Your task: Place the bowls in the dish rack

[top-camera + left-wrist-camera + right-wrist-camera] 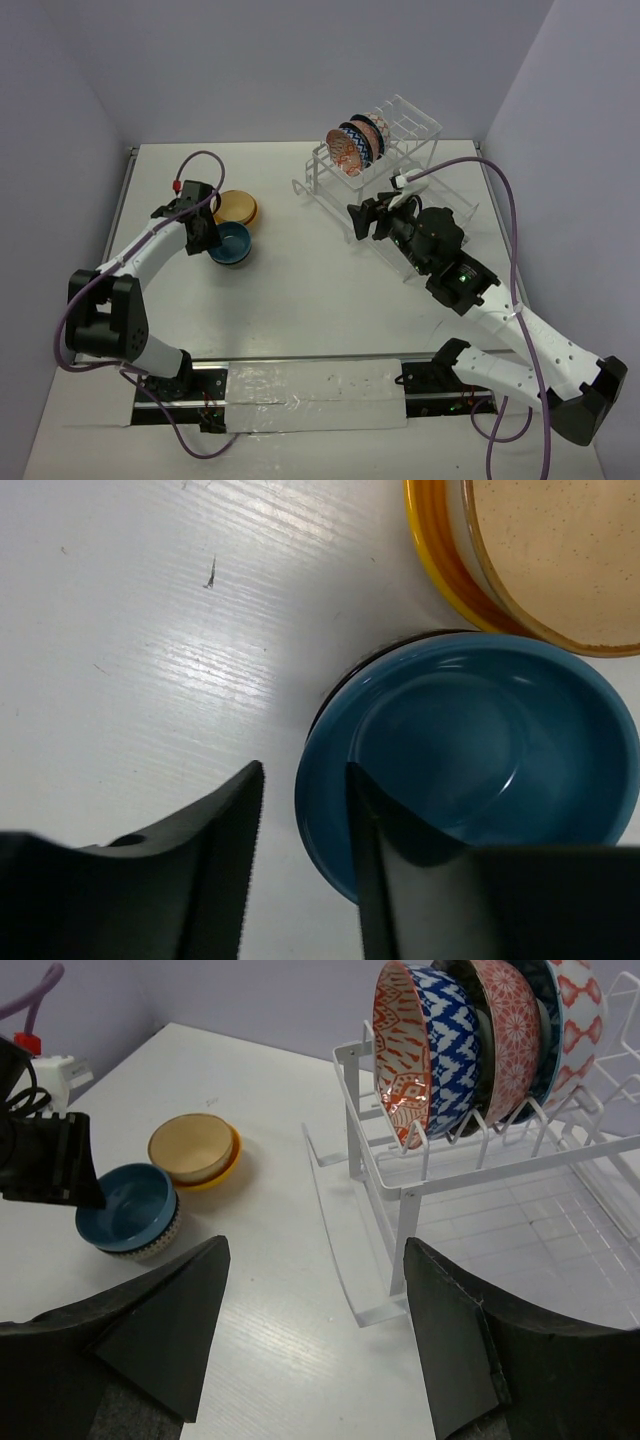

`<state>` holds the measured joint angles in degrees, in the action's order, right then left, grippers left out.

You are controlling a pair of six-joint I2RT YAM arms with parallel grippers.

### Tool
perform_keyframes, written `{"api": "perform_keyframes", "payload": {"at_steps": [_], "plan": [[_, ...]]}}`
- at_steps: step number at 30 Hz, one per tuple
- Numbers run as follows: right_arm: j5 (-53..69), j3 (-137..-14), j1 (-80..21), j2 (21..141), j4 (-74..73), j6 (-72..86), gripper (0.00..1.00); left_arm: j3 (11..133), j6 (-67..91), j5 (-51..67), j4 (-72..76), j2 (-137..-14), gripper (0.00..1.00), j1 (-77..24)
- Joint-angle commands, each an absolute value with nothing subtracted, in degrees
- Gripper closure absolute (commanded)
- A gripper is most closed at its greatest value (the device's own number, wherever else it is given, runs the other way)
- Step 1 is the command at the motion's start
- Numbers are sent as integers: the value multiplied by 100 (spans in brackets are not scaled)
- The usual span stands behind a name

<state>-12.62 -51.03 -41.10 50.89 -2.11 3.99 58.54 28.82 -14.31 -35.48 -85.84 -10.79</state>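
The step in hand is picking up the blue bowl (480, 730). It sits on the left half of the desk (320, 300), well apart from the dish rack (400, 1175) at the far right corner. The left end effector (305, 780) straddles the bowl's near rim, one finger inside and one outside, with its jaws apart and not yet clamped. Next it likely needs to pinch the rim, lift, and carry the bowl to a free slot. The right end effector (315, 1260) hangs near the rack, jaws wide apart and empty.

Count:
- one blue bowl
- one tan bowl (560, 550), nested in one orange-yellow bowl (435, 560) just beside the blue one
- three patterned bowls (430, 1050) on edge in the rack, possibly a fourth hidden
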Motion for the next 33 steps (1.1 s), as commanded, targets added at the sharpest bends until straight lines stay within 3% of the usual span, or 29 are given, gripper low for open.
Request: {"api": "perform_keyframes", "payload": {"at_steps": [1, 3, 12, 24, 33], "plan": [[-1266, -5036, -4140, 5027, 88, 422, 22, 6117, 2900, -1354, -3586, -8622, 59, -1055], [-1257, -5045, -4140, 5071, 62, 422, 22, 6126, 2918, -1327, -3577, -8587, 70, -1055], [-1239, -5071, -4140, 5063, 27, 396, 22, 6170, 2918, -1230, -3612, -8482, 100, -1063], [-958, -5291, -4157, 5194, -272, 439, 22, 6618, 2883, -1283, -3727, -7533, 100, -1256], [-1160, -6090, -4824, 5853, -764, 518, 23, 6688, 2646, -2012, -3068, -6786, 100, -2618]]}}
